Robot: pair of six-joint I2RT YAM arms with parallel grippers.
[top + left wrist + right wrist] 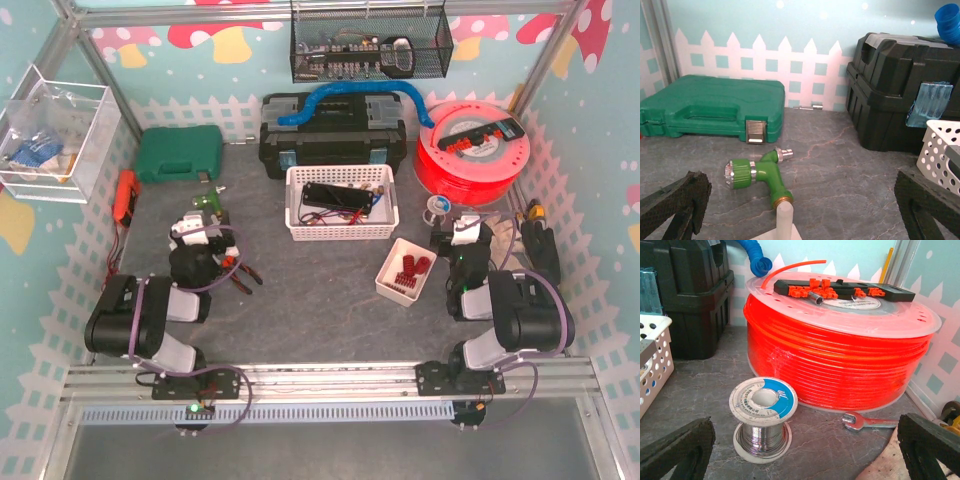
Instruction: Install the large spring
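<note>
I can see large red springs in the small tray in the top view. My left gripper (800, 210) is open low over the grey table, its black fingers (675, 205) spread wide apart. A white post (783, 217) on a white base stands between them, touching neither. Just beyond the post lies a green hose nozzle (760, 175). In the top view the left gripper (205, 225) is at the left of the table and the right gripper (462, 230) at the right. My right gripper (802, 450) is open and holds nothing, facing a small spool of silver wire (762, 420).
A big orange tubing reel (840, 355) and a small wrench (867, 422) lie behind the spool. A black toolbox (330, 135), a green case (178, 152), a white basket (296, 205), a small tray of red parts (392, 288) and pliers (240, 275) occupy the table.
</note>
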